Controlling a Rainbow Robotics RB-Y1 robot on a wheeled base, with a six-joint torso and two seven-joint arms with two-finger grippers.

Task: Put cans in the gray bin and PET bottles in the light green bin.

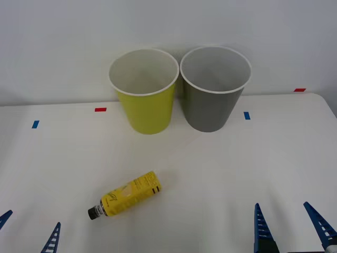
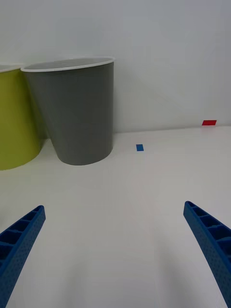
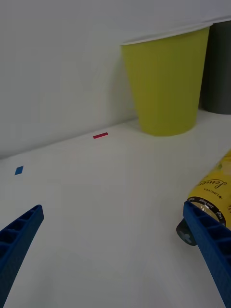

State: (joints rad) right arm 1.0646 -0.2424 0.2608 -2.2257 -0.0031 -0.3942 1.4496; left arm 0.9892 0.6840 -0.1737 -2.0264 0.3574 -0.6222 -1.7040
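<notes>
My left gripper (image 1: 29,233) hangs low over the white table (image 1: 221,174) with its blue fingers spread and holding nothing. The PET bottle (image 1: 126,195) lies on its side just to the right of it, black cap (image 1: 95,212) pointing back toward me, well in front of the light green bin (image 1: 145,100). That bin stands upright by the wall, with the gray bin (image 1: 213,92) close beside it on its right. My right gripper (image 1: 289,224) waits spread and empty, in front of the gray bin.
</notes>
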